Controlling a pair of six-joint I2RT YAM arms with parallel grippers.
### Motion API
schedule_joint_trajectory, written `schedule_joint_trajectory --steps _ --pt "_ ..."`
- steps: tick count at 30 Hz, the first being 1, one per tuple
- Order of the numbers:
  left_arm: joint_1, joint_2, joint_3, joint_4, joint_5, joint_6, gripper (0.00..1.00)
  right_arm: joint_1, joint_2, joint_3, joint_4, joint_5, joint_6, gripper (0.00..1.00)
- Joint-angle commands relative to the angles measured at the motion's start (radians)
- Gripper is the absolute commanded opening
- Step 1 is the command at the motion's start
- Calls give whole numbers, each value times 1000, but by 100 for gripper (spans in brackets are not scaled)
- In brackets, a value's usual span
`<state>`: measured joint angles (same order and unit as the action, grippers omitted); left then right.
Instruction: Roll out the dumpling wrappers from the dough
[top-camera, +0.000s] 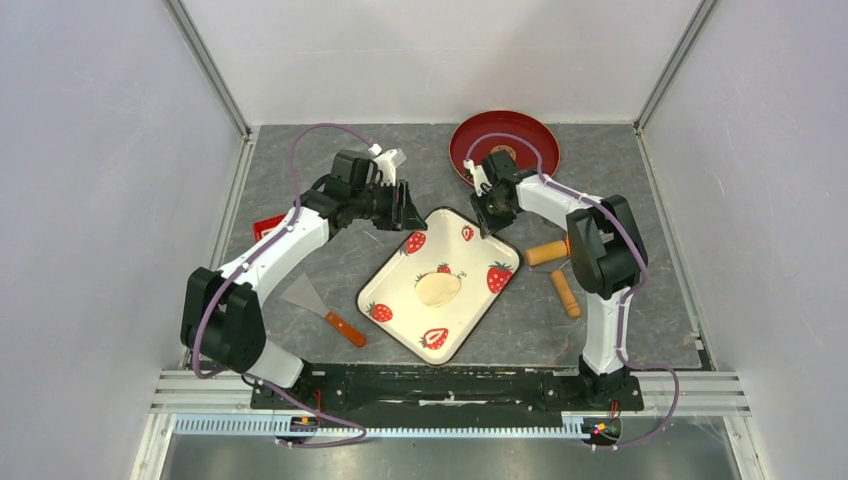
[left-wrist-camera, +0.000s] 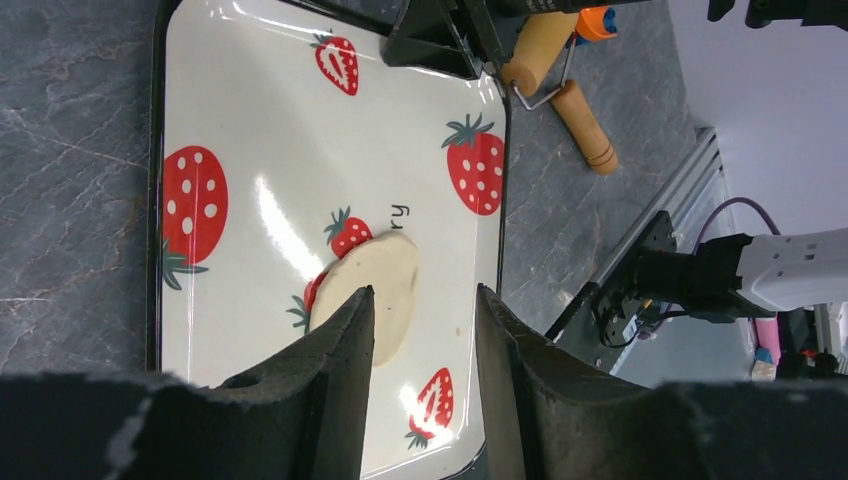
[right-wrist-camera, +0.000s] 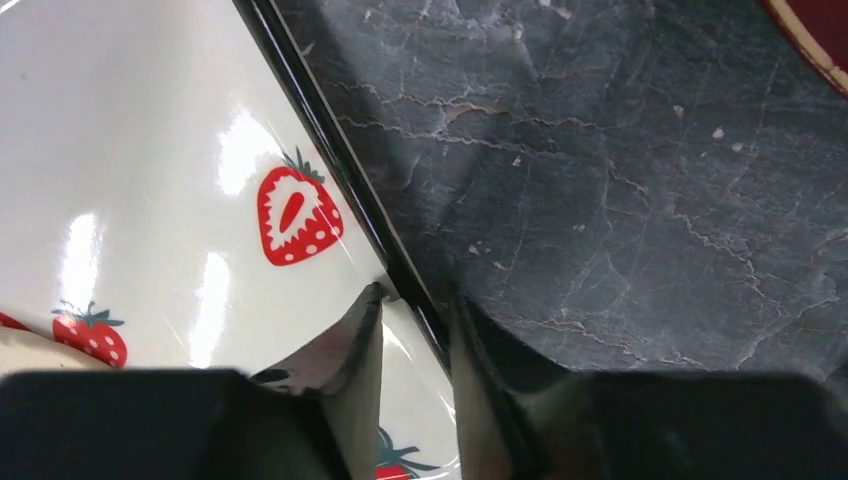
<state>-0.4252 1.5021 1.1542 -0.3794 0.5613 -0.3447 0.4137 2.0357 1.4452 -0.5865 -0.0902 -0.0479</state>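
A flat oval of pale dough (top-camera: 438, 289) lies in the middle of the white strawberry tray (top-camera: 400, 280). No separate dumpling wrappers are in view. My left gripper (top-camera: 405, 207) hangs open over the tray's far left corner with nothing between its fingers. In the left wrist view the dough (left-wrist-camera: 385, 280) lies partly behind the left finger of that gripper (left-wrist-camera: 424, 290). My right gripper (top-camera: 492, 215) is at the tray's far right edge. Its jaws (right-wrist-camera: 416, 294) stand astride the black rim, one finger over the tray (right-wrist-camera: 130, 120), one over the table, with a narrow gap still showing.
A wooden rolling pin (top-camera: 548, 252) lies on the grey mat right of the tray, also visible in the left wrist view (left-wrist-camera: 540, 45). A metal spatula with an orange handle (top-camera: 318, 305) lies left of the tray. A red plate (top-camera: 520, 130) sits at the back right.
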Motion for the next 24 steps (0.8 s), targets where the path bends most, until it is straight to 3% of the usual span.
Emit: schedule_joint_trajectory --steps 1,6,17,20,24 --pt "22 -60 -1 69 45 -67 46 -25 6 -3 -4 -3 34 19" --pt "37 -63 -12 64 21 -67 46 -66 -37 -70 -16 7 73 0" --pt "44 -43 -13 26 -18 -65 46 -73 -172 -242 -11 6 62 0" --pt "44 -37 -10 18 -17 -57 46 -74 -197 -221 -1 12 57 14" --pt "45 -36 -7 9 -20 -45 46 -76 -247 -141 2 26 64 54"
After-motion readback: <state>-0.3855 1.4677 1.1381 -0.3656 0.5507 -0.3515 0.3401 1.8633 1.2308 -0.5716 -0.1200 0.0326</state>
